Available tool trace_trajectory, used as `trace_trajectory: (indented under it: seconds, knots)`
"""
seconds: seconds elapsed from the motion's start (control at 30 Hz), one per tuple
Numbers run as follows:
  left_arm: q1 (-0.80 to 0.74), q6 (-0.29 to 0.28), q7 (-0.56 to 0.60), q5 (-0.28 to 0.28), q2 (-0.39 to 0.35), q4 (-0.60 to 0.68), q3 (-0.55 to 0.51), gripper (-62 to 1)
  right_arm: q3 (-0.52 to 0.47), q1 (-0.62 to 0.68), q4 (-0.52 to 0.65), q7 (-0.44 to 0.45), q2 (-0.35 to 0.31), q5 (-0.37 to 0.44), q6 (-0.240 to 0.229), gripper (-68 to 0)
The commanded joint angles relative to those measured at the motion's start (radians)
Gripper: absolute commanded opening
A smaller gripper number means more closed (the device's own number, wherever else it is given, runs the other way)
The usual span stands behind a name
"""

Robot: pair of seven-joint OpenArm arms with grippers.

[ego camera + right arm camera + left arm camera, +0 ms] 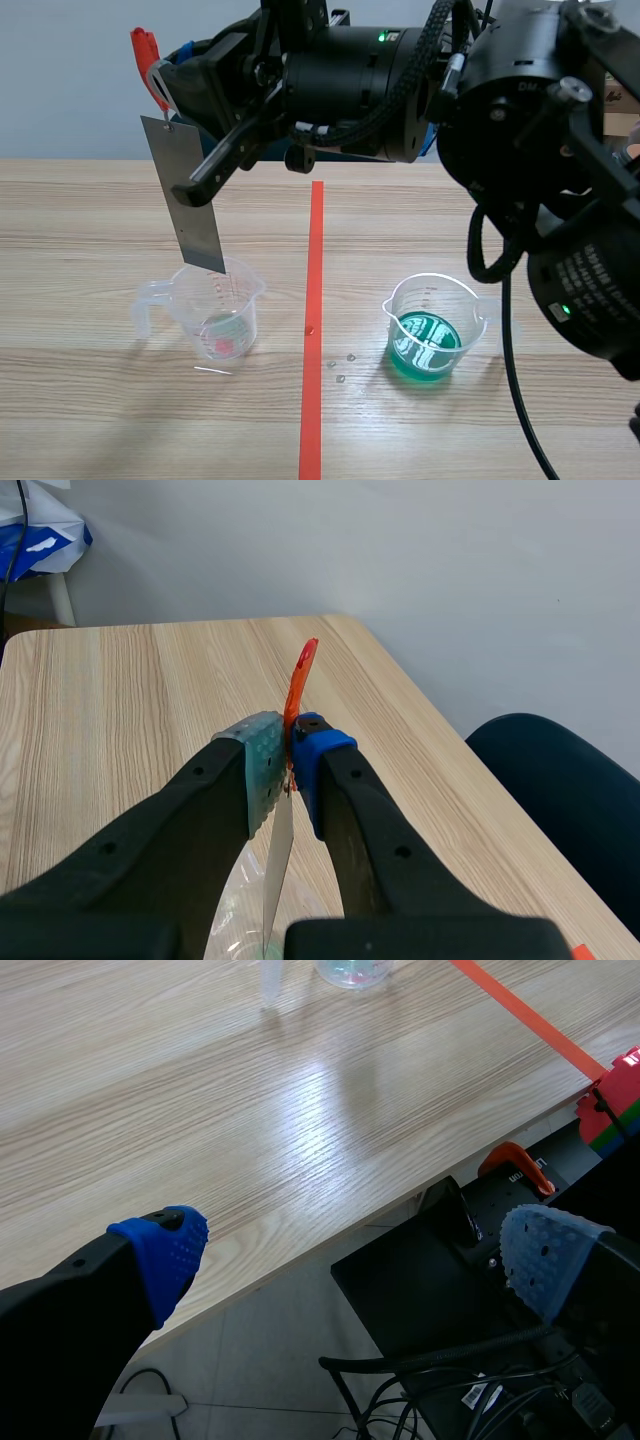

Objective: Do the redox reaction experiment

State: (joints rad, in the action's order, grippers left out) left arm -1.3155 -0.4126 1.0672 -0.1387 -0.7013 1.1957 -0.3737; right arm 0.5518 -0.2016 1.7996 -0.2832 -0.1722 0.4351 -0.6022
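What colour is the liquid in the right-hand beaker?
Green; the liquid shows best in the scene view.

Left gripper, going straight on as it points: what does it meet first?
Likely the wooden table, at its near edge or just past it; depth is unclear. The beaker lies far beyond the open left gripper.

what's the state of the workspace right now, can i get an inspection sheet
surface: wooden table with an orange-red tape line; droplets beside it
job's things: metal sheet hangs from an orange clip over the left beaker; right beaker holds green liquid
clutter: nothing seen
grippers: right gripper shut on the clip; left gripper open, beyond the table edge
cables: black cable hangs from the right arm; cables below the table edge
surroundings: plain wall, dark seat
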Motion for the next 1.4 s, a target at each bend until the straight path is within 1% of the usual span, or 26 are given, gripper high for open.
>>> trace_trajectory:
  seconds: [0.0, 0.87, 1.0, 1.2, 1.37]
  knots:
    - [-0.001, -0.001, 0.014, -0.006, 0.005, 0.014, 0.001, 1.4, -0.001, -0.017, 0.003, 0.016, 0.001, 0.013, 0.003, -65.6]
    - [-0.001, -0.001, 0.014, -0.006, 0.005, 0.014, 0.001, 1.4, -0.001, -0.017, 0.003, 0.016, 0.001, 0.013, 0.003, -65.6]
    - [-0.001, -0.001, 0.014, -0.006, 0.005, 0.014, 0.001, 1.4, 0.0, -0.017, -0.017, 0.024, 0.001, 0.013, 0.003, -65.6]
    - [-0.001, -0.001, 0.014, -0.006, 0.005, 0.014, 0.001, 1.4, 0.0, -0.017, -0.078, 0.086, 0.001, 0.005, 0.003, -65.6]
    - [-0.001, -0.001, 0.015, -0.006, 0.005, 0.014, 0.001, 1.4, 0.015, -0.017, -0.13, 0.165, 0.002, -0.054, 0.003, -65.6]
